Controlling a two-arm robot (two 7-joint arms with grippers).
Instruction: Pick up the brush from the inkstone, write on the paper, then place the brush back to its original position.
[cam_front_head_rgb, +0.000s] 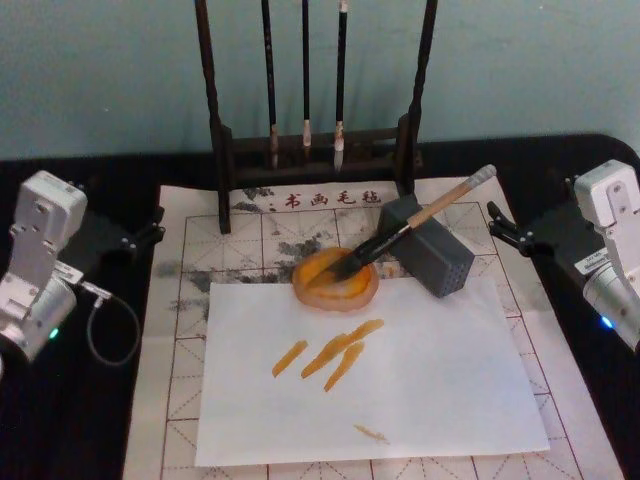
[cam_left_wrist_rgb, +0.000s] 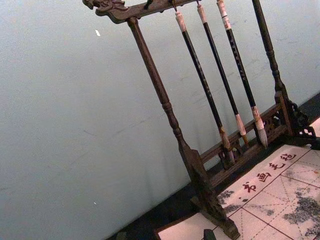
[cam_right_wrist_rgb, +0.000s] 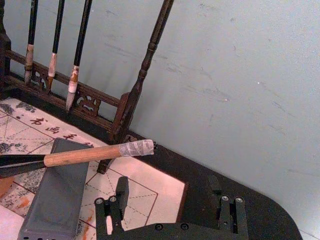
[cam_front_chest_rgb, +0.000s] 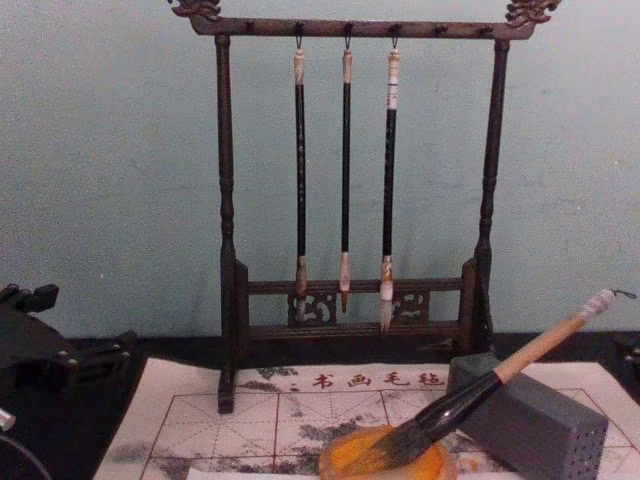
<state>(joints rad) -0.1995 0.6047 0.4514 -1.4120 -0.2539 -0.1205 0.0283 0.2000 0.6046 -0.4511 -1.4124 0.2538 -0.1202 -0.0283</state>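
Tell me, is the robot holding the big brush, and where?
Nothing is held. The brush leans on the grey block, bristles in the orange dish; the left gripper and right gripper sit apart at the sides.

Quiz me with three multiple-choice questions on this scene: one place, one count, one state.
1. Where are the brush's bristles? A in a jar B in the orange dish C on the floor
2. How many thin brushes hang on the rack? A two B three C four
3. The brush is: A gripped B hanging C lying free
Answers: 1 B, they rest in the dish. 2 B, three hang side by side. 3 C, handle on the block, left hand and right hand off to the sides.
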